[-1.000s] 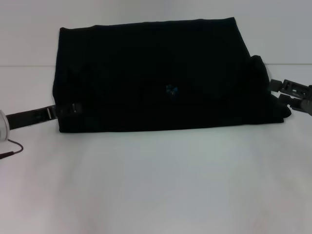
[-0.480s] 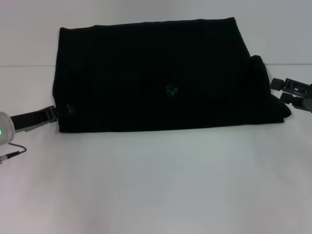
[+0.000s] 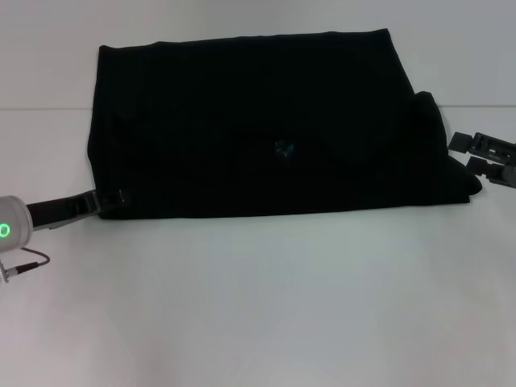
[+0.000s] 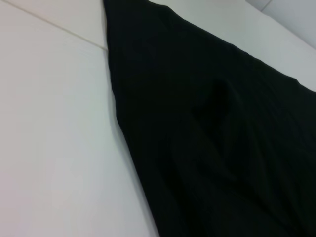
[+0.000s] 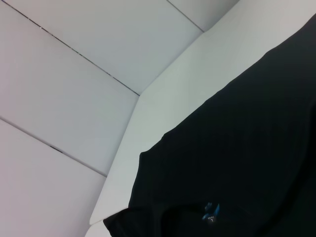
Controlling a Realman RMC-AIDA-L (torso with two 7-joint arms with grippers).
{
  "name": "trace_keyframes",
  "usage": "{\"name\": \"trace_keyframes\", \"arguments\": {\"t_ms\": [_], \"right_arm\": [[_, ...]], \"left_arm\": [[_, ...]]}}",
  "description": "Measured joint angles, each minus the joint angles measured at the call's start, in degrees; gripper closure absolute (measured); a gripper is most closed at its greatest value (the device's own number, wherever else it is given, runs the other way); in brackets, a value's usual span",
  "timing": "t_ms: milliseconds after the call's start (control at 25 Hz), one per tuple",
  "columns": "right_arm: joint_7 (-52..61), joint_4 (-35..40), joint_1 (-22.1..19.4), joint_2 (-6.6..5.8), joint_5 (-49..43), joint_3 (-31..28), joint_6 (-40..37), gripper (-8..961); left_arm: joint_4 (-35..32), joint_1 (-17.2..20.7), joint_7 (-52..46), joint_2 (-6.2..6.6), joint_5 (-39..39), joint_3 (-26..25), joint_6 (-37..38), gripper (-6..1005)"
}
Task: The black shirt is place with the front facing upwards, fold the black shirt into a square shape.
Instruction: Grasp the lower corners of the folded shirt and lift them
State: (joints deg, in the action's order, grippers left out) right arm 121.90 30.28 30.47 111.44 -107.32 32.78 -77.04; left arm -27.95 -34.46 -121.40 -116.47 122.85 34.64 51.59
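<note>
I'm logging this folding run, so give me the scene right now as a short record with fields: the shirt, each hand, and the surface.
shirt: black shirt lying flat in a wide folded rectangle, not yet square; small blue neck label showing near its middle
left hand: left hand at the shirt's near left corner, low on the table
right hand: right hand just off the shirt's bunched right edge, fingers apart
surface: white table
</note>
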Motion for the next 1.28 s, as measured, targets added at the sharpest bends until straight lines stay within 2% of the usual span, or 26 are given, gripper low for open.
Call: {"name": "trace_keyframes", "arguments": {"t_ms": [160, 400, 600, 720, 880, 1000, 1040, 1080, 1120, 1200, 1280], "right_arm": [[0.0, -0.2, -0.3, 0.00, 0.0, 0.0, 0.0, 30], [0.0, -0.6, -0.3, 0.00, 0.2, -0.1, 0.1, 30], [0.1, -0.7, -0.3, -0.05, 0.2, -0.1, 0.0, 30], [0.2, -0.6, -0.1, -0.28, 0.1, 0.1, 0.1, 29], [2.2, -0.2, 0.8, -1.71, -3.0, 0.5, -0.4, 29], [7.2, 1.2, 2.6, -3.53, -8.9, 0.6, -1.1, 29], [11.3, 2.3, 4.8, -5.11, -14.3, 0.7, -1.8, 29], [13.5, 2.9, 5.9, -5.83, -16.9, 0.8, -1.8, 29], [13.5, 2.9, 5.9, -5.83, -16.9, 0.8, -1.8, 29], [17.2, 4.3, 8.2, -6.92, -22.4, 1.0, -1.5, 29], [20.6, 5.7, 11.1, -7.23, -29.3, 1.3, 0.3, 30]], "left_arm": [[0.0, -0.2, 0.0, -0.09, 0.1, 1.4, 0.0, 357], [-0.6, -0.5, 0.0, -0.72, -0.1, 1.3, -0.4, 583], [-1.0, -0.5, 0.0, -0.95, -0.1, 1.2, -0.7, 810], [-1.6, -0.4, 0.0, -0.95, -0.3, 0.9, 0.1, 845], [-2.0, -0.4, -0.3, 0.00, -0.7, 0.8, 4.4, 891], [-2.0, -1.1, -3.1, 1.46, -0.2, 0.8, 7.3, 925], [-2.3, -1.6, -5.6, 2.20, 0.0, 0.8, 8.4, 937], [-2.5, -1.7, -6.5, 2.38, 0.1, 0.7, 8.8, 940], [-2.5, -1.7, -6.5, 2.38, 0.1, 0.7, 8.8, 943], [-3.0, -2.3, -8.8, 2.73, 0.3, 0.7, 9.1, 948], [-3.3, -2.9, -9.9, 2.91, 0.5, 0.8, 8.9, 951]]}}
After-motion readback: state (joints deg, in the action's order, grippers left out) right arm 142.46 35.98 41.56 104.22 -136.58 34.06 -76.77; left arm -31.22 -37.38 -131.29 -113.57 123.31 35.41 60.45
